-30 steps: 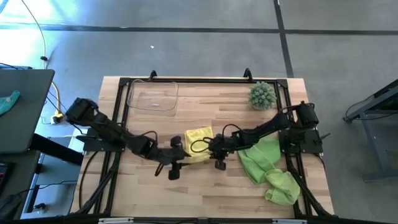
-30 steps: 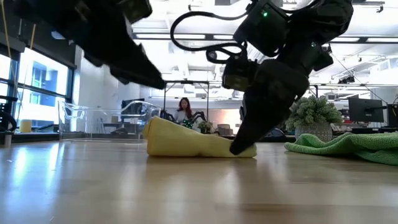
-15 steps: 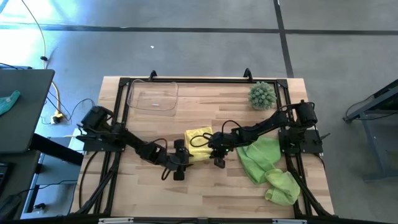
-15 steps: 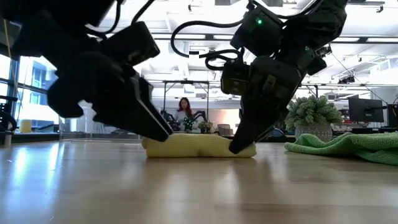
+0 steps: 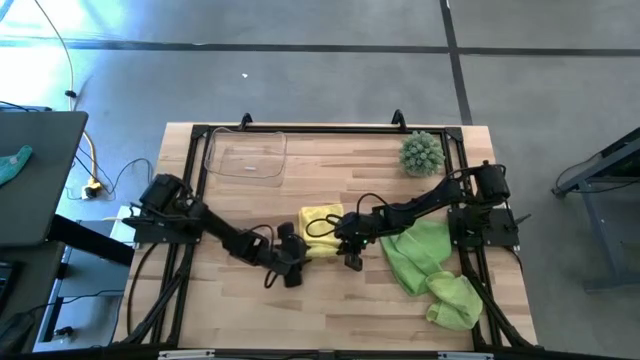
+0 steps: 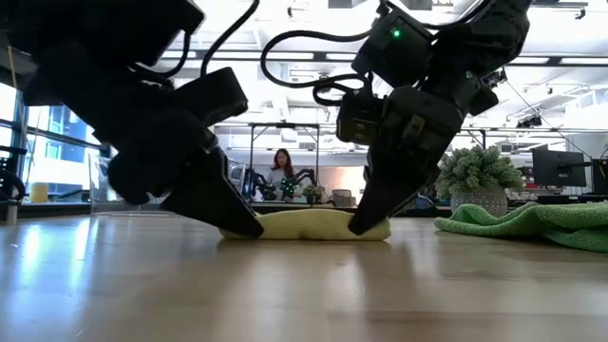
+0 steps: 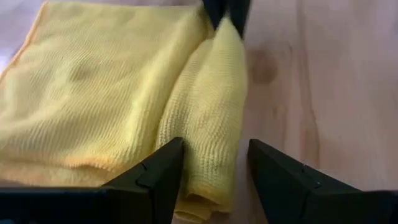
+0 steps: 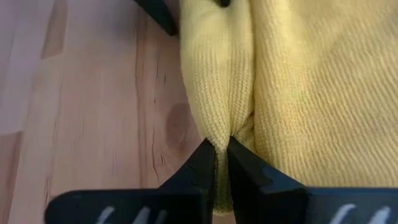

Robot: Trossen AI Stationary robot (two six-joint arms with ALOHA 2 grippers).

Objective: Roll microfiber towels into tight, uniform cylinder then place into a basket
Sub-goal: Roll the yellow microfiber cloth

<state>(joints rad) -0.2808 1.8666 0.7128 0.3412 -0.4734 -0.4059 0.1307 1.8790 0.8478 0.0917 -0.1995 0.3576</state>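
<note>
Two grippers meet at the yellow towel (image 5: 320, 218), which lies partly rolled near the middle of the tabletop (image 5: 330, 310), a little toward its front edge. The right gripper (image 8: 221, 149) is pinched nearly shut on one end of the rolled fold, its two dark fingers squeezing a thin ridge of the cloth. The left gripper (image 7: 212, 158) stands at the other end of that same fold with its fingers spread, one on each side of the roll and close against it, not squeezing it. In the low view the towel sits flat on the wood between the two dark arms.

Two green towels (image 5: 425, 255) lie crumpled toward the right edge, one nearer the front right corner. The clear basket (image 5: 245, 155) rests by the back left corner, with nothing in it. A spiky green plant (image 5: 421, 152) stands near the back right corner. A person (image 6: 281, 169) sits far off in the room beyond.
</note>
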